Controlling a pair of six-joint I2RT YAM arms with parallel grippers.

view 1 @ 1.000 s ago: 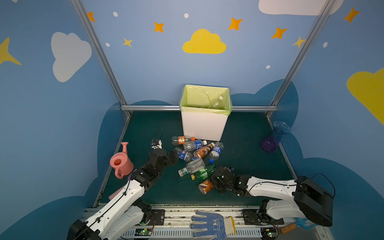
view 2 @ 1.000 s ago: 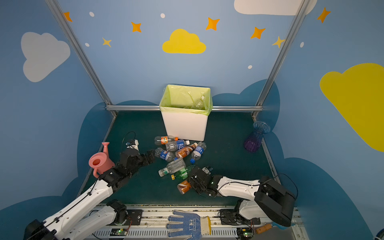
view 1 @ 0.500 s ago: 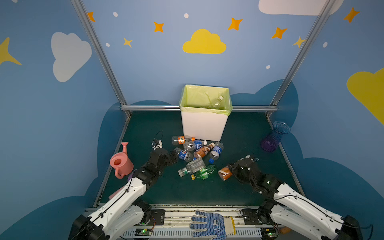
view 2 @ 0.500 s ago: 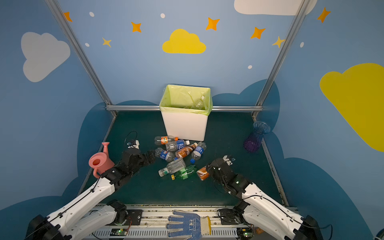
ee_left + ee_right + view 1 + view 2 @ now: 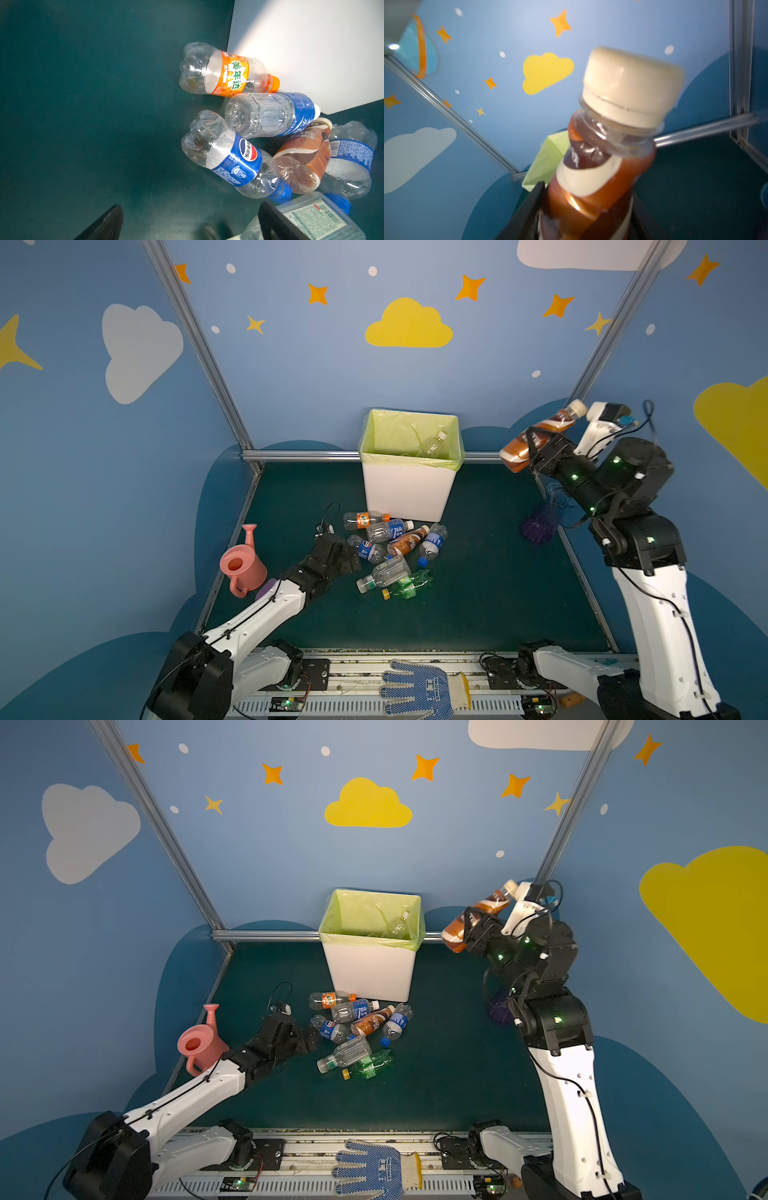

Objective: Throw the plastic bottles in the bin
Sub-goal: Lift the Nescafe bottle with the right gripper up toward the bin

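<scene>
Green mat (image 5: 478,593), starry blue walls. The right gripper (image 5: 533,444) pinches a brown bottle (image 5: 513,454) up high, right of the bin (image 5: 407,493) and not over it. Carry step, I'd say. Next it should swing above the rim, then let go. The left gripper (image 5: 352,563) is spread wide and empty beside the pile (image 5: 390,539).

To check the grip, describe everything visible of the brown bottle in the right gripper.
The brown bottle is clear plastic under a brown, orange and cream wrap, with a cream cap on. The right gripper clamps its body, holding it tilted, cap uppermost, in the air right of the bin.
</scene>
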